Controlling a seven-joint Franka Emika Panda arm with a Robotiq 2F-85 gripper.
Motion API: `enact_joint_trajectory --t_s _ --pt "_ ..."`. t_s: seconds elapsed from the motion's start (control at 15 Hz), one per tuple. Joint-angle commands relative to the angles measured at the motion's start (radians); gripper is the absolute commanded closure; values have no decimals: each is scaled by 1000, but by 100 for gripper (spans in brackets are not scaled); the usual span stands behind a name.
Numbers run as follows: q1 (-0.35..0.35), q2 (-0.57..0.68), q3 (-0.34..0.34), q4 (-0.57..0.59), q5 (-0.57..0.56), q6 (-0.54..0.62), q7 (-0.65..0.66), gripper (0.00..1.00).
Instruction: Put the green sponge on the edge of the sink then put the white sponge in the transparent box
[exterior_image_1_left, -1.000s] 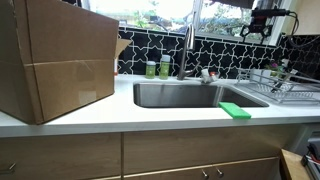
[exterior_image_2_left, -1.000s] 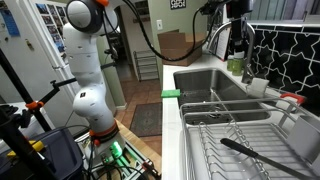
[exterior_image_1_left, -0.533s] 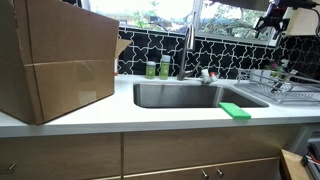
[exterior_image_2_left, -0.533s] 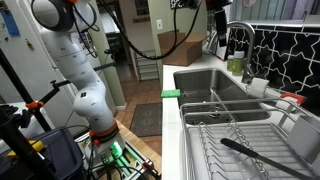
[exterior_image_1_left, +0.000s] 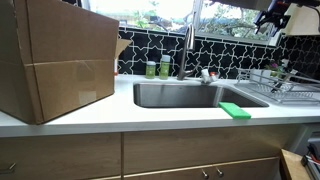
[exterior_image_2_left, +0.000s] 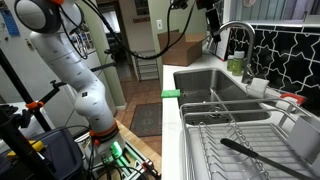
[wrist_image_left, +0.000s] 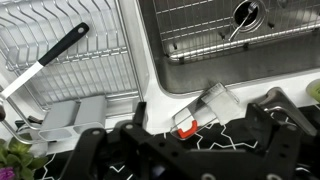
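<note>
**Work surface.** A white countertop (exterior_image_1_left: 100, 118) carries a steel sink (exterior_image_1_left: 170, 96) at its centre. A large cardboard box (exterior_image_1_left: 55, 60) stands on the countertop's end beside the sink. A wire rack (exterior_image_1_left: 290, 92) stands on the opposite end. Wood-fronted cabinets (exterior_image_1_left: 180, 155) run below the front edge.

**Room.** A black tiled backsplash (exterior_image_1_left: 230, 55) with pale joints runs along the rear edge, with a window (exterior_image_1_left: 160, 12) above it. In an exterior view the arm (exterior_image_2_left: 65, 60) rises from a base on a raised platform, near a dark rug (exterior_image_2_left: 150, 118).

**Rear edge of the sink.** A tall chrome faucet (exterior_image_1_left: 187, 45) stands here. Two containers (exterior_image_1_left: 151, 69) stand just beside it. Their labels are green; the print is too small to read. A small clear item (wrist_image_left: 212, 103) with a red part lies at the rear corner of the sink, next to the rack. Its type cannot be determined.

**Rack.** In the wrist view a black-handled utensil (wrist_image_left: 45, 58) lies across the wires. A grey holder (wrist_image_left: 75, 118) sits at the rack's rear corner.

**Sink interior.** A wire grid (wrist_image_left: 200, 40) covers the bottom, with the drain (wrist_image_left: 245, 12) below it.

**Task item.** The green sponge (exterior_image_1_left: 235, 110) lies flat on the front edge of the sink, towards the corner nearest the rack. Both exterior views show it.

**Gripper.** The gripper (exterior_image_1_left: 272, 14) hangs high above the rack end of the countertop, well clear of every item. Its fingers (wrist_image_left: 275, 135) stand wide apart with nothing between them.
</note>
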Motion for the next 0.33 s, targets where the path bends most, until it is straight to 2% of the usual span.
enact_joint_trajectory --t_s 0.0,0.27 --pt "9 -6 -4 -5 1 8 0 0" --pt "11 -17 -2 -21 2 20 0 0"
